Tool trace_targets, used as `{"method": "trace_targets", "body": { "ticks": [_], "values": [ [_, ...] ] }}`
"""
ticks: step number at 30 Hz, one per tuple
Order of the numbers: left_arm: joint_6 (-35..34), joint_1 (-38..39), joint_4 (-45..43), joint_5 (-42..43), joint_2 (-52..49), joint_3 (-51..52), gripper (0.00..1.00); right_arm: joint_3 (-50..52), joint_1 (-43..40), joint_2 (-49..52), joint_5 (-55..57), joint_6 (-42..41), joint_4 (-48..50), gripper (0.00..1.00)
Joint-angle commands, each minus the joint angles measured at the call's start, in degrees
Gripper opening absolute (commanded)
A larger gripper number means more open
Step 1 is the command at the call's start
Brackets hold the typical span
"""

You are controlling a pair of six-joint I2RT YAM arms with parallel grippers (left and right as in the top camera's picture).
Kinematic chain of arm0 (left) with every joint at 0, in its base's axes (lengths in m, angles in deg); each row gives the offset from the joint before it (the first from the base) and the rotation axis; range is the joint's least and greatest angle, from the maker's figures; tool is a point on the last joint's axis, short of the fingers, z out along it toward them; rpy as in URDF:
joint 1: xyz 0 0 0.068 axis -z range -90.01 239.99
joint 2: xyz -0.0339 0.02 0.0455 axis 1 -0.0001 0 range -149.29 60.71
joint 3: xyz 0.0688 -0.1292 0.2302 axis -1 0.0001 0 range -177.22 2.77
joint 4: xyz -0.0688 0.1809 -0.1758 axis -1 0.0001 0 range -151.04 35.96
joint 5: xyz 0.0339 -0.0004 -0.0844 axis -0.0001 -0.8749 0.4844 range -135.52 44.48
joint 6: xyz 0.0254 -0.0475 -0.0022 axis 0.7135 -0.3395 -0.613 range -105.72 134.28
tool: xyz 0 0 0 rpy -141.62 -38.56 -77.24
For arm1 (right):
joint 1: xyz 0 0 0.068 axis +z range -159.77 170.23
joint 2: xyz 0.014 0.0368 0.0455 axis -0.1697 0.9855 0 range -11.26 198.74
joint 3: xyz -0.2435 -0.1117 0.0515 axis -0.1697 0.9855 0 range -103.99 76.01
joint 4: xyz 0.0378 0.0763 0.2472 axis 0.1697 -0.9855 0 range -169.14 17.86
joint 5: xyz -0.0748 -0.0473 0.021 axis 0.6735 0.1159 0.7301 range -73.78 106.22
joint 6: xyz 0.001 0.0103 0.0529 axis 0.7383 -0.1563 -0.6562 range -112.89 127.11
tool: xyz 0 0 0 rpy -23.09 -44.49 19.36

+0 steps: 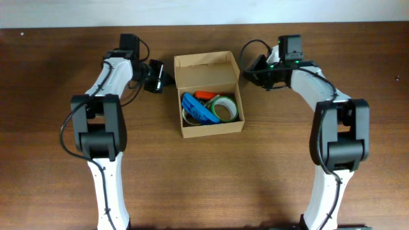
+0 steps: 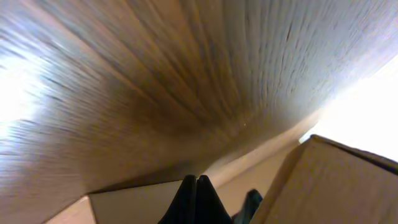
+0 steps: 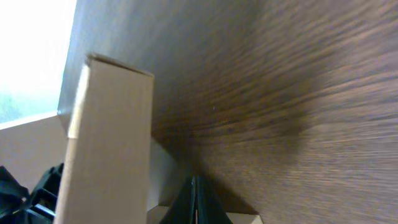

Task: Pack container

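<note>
Left gripper point(image 2: 196, 193) fingers pressed together, empty, beside container point(image 1: 209, 96) left wall. Right gripper point(image 3: 194, 198) likewise closed, empty, beside right wall. Container mid-table point(image 1: 51, 191), plain cardboard, lid flap raised at far edge, long axis roughly left-right.

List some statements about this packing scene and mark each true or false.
1. The cardboard box is open. True.
2. A green tape roll lies inside it. True.
3. The blue packet lies on the table outside the box. False: it is inside the box.
4. The left gripper holds a tape roll. False: its fingers are together, beside the box.
5. The right gripper is beside the box's right side. True.
</note>
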Motion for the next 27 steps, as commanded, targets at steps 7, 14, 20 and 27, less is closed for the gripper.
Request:
{"method": "trace_targets", "body": {
  "ticks": [7,14,20,27],
  "values": [
    [-1.75,1.92,-3.98,4.48,-3.30,-0.50,0.02,-0.70,2.03,2.51,-1.90,-1.81,5.42,0.04],
    [-1.53,1.92,-8.26,6.56,-3.34,-0.63,0.02,-0.72,2.03,2.49,-4.63,2.38,10.32,0.04],
    [2.80,1.40,-8.70,8.90,-3.34,-1.62,0.02,-0.72,2.03,2.47,-7.82,6.95,10.47,0.04],
    [6.71,1.40,-8.70,13.25,-3.34,-1.70,0.02,-0.76,1.79,0.87,-10.14,10.82,10.40,0.04]
  ]
}}
